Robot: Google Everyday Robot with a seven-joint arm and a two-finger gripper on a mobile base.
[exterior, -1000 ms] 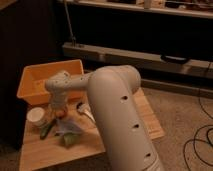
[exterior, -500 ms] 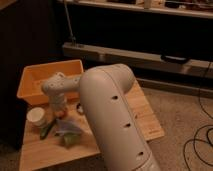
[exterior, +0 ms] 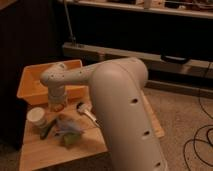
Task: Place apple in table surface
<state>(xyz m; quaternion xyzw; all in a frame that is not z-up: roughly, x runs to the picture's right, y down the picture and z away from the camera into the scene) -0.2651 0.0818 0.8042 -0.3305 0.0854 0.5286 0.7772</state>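
gripper (exterior: 58, 101) hangs over the desk (exterior: 50, 150), just in front of the bin (exterior: 30, 95). the apple (exterior: 59, 106) shows right at its tip, directly beneath, close above the desk. whether it is clamped i cannot tell. next move likely toward the bin.

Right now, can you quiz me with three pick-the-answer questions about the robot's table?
1. Where is the gripper? A) low over the table surface, just in front of the bin; B) on the floor; C) on the shelf.
2. What colour is the bin? A) blue; B) orange-yellow; C) black.
3. How is the white cup? A) tipped over; B) in the bin; C) upright on the table.
Answers: A, the arm ends there; B, its walls show it; C, its mouth faces up.
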